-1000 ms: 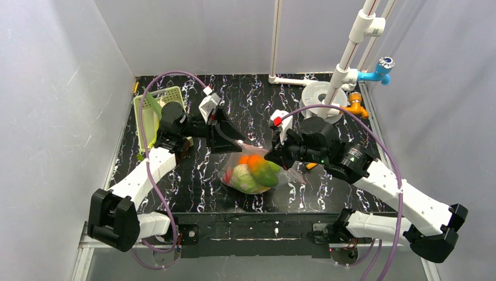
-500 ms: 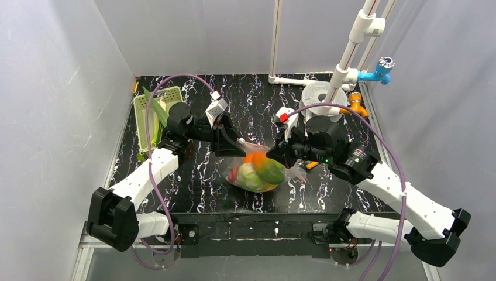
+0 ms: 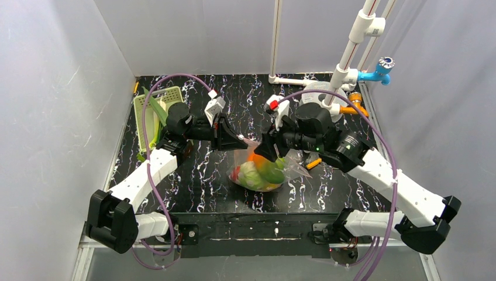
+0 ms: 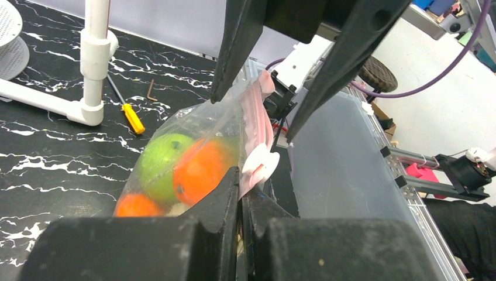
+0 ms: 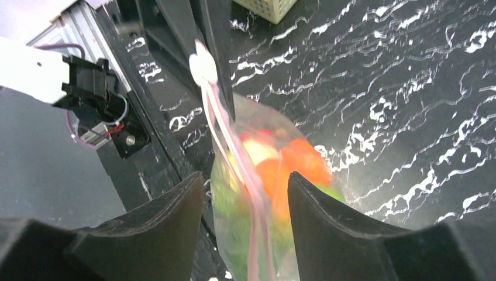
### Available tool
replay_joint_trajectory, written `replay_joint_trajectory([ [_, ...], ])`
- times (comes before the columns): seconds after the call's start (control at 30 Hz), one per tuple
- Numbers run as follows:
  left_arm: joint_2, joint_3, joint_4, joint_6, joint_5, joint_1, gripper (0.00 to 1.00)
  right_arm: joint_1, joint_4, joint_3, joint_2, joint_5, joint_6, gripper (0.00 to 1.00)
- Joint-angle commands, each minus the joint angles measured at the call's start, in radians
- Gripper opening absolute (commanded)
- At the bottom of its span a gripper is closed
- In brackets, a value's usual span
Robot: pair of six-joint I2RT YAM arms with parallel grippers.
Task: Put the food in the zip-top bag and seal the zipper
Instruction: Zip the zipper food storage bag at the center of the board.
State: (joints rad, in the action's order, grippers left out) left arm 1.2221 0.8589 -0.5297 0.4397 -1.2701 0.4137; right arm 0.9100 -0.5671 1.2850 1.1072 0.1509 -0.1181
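Left hand [image 4: 241,187] reaching right, clamped on zipper [image 4: 257,117] end; right hand [image 5: 244,181] opposite, fingers apart straddling zipper, holding nothing.

One zip-top bag [image 3: 261,171] is showing near the middle of the table [image 3: 199,187]. Five pieces of food are showing through it: two orange [image 4: 202,170], two green [image 3: 270,172] and one red [image 3: 236,174]; any others are hiding. One basket [image 3: 153,111] is sitting by the left edge. One screwdriver [image 4: 133,117] and one hex key [image 4: 151,89] are lying toward the right edge. One blue tap [image 3: 380,73], one orange tap [image 3: 355,107] and one white disc [image 4: 9,41] are standing at the far right corner.
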Motion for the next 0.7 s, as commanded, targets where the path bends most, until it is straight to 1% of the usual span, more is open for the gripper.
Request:
replay_joint_trajectory([
  [0.0,-0.029,0.023,-0.03,0.005,0.015,-0.007,0.0,0.037,0.013,0.127,0.063,-0.029,0.008,0.62],
  [0.07,-0.032,0.021,-0.026,0.0,0.016,-0.007,0.0,0.052,0.034,0.158,0.094,-0.03,0.005,0.6],
  [0.23,-0.034,0.023,-0.015,-0.004,0.019,-0.007,0.0,0.07,0.081,0.218,0.147,-0.025,0.002,0.5],
  [0.57,-0.043,0.023,-0.012,-0.002,0.018,-0.006,0.0,0.069,0.115,0.257,0.208,-0.022,0.002,0.37],
  [0.67,-0.046,0.025,-0.012,-0.003,0.02,-0.007,0.0,0.069,0.128,0.26,0.216,-0.022,0.003,0.37],
])
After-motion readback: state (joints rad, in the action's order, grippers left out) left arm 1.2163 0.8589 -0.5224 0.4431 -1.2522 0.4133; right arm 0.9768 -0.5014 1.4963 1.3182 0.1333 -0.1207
